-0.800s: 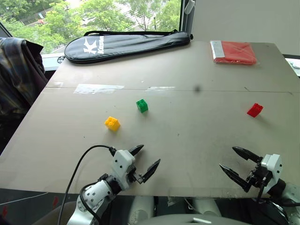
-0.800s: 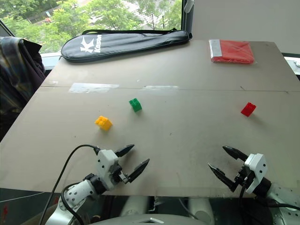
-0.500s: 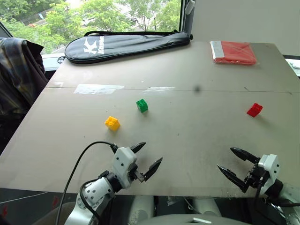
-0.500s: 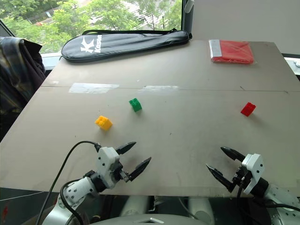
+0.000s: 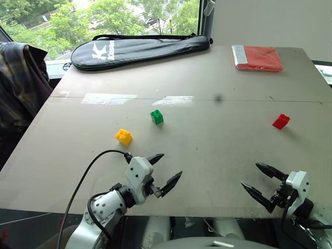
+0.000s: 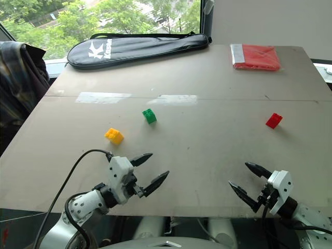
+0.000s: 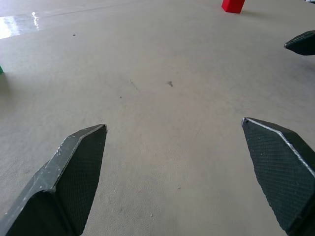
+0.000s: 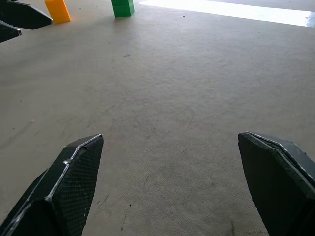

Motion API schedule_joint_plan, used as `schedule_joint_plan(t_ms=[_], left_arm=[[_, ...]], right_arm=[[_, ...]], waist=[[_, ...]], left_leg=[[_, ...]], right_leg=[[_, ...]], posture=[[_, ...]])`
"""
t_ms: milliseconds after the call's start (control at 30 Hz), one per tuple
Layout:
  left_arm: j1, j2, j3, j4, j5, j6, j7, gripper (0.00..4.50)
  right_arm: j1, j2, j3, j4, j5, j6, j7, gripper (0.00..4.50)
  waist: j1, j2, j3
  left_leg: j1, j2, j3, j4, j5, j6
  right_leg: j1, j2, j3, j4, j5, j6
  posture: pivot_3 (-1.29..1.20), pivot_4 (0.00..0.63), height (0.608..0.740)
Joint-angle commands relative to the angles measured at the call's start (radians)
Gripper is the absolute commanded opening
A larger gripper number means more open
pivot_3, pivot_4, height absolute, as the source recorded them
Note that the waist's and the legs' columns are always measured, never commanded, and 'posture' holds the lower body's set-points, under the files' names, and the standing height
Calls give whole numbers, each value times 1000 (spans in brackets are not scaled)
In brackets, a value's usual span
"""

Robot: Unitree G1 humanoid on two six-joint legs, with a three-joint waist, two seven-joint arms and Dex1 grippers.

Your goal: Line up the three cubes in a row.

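Three small studded cubes lie apart on the grey table [image 5: 207, 150]. The yellow cube [image 5: 124, 136] is at mid-left, the green cube [image 5: 156, 116] a little farther back and to its right, and the red cube [image 5: 280, 121] far off at the right. My left gripper [image 5: 167, 169] hovers open near the table's front edge, below and to the right of the yellow cube, with nothing between its fingers. My right gripper [image 5: 258, 178] stands open at the front right, well short of the red cube. The right wrist view shows the yellow cube [image 8: 58, 10] and green cube [image 8: 122, 7] in the distance.
A black racket bag [image 5: 137, 49] lies along the table's back left edge. A flat red packet [image 5: 258, 57] sits at the back right. Clothing [image 5: 18, 83] hangs beside the table's left edge. A strip of clear tape [image 5: 109, 98] crosses the table.
My left gripper has moved slightly forward and right, toward the middle of the table. The right gripper and the cubes have stayed where they were.
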Motion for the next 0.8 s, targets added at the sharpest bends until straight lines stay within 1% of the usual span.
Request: schedule_joint_plan(t_ms=[33, 133, 233, 333, 400, 467, 533, 567, 667, 733, 800], left_arm=[[2, 8, 20, -52, -23, 3, 1, 4487], [1, 12, 24, -39, -33, 10, -10, 4487], [6, 10, 30, -27, -74, 31, -23, 4487], [9, 16, 41, -20, -79, 24, -31, 4487], [10, 24, 40, -13, -71, 13, -42, 4487], [-8, 34, 30, 0, -40, 4, -42, 4487], [-24, 42, 28, 2, -38, 4, -53, 4487], [-42, 57, 30, -2, -51, 15, -74, 4487], [-140, 121, 40, -15, -91, 49, -150, 4487], [-214, 156, 40, -12, -109, 71, -190, 4487], [-290, 186, 33, -3, -133, 98, -227, 4487]], right_arm=[[3, 6, -2, -3, 0, -24, -1, 4500], [5, 10, -5, 0, -4, -31, -6, 4500], [6, 20, -16, 3, -3, -36, -19, 4500], [-12, 43, -39, 4, 1, -29, -73, 4500], [-32, 60, -57, 5, -26, -8, -151, 4500], [-88, 91, -87, 4, -39, 26, -271, 4500], [-127, 109, -102, -3, -47, 52, -341, 4500], [-157, 114, -107, -2, -70, 87, -399, 4500], [-279, 129, -115, 20, -172, 194, -601, 4500], [-355, 150, -119, 46, -202, 248, -698, 4500], [-427, 171, -119, 81, -218, 286, -765, 4500]], waist=[[1, 0, 0], [1, 0, 0], [1, 0, 0], [1, 0, 0], [0, 0, 0], [0, 0, 0], [-1, 0, -1], [0, 0, -1], [2, -1, -1], [0, -1, -1], [0, 0, -1]], left_leg=[[0, 0, 0, 0, 0, 0], [0, 0, 0, 0, 0, 0], [0, 0, 0, 0, 0, 0], [0, 0, 0, 0, 0, 0], [0, 0, 0, 0, 0, 0], [0, 0, 0, 1, 0, 0], [1, 0, 1, 2, 0, 0], [1, 0, 1, 2, 0, 0], [0, 0, 1, 2, 0, 0], [0, 0, 1, 3, 1, 0], [0, 0, 1, 3, 2, -3]], right_leg=[[0, 0, 0, 0, 1, -1], [0, 0, 0, 0, 1, -2], [0, 0, 0, 1, 1, -2], [0, 0, 0, 1, 1, -2], [0, 0, 0, 1, 1, -2], [0, 0, 0, 2, 1, -2], [0, 0, 1, 2, 1, -2], [0, 0, 1, 3, 1, -2], [0, 1, 0, 3, 2, -4], [0, 1, 0, 4, 2, -4], [0, 2, 0, 4, 3, -5]], posture=[[0, 150, 708], [0, 150, 708], [0, 150, 708], [0, 150, 708], [0, 150, 708], [0, 150, 708], [0, 150, 708], [0, 150, 708], [0, 150, 708], [0, 150, 708], [0, 150, 708]])
